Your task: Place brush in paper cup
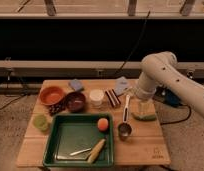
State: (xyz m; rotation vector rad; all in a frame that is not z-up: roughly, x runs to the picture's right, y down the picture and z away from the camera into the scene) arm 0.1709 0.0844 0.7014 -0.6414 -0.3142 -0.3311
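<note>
While my claw [141,107] hangs wide, holding nothing, above the right part of the desk [145,146], the brush [126,109] lies flat just beside it, dark head near the metal cup [124,131]. The paper cup [96,96] stands upright past the striped block [112,98], away from every edge. Bare wood shows at the front right corner.

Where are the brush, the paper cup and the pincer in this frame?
brush [126,106]: camera view, middle of its white handle.
paper cup [96,101]: camera view, front wall.
pincer [141,107]: camera view, between its fingertips, just right of the brush.
</note>
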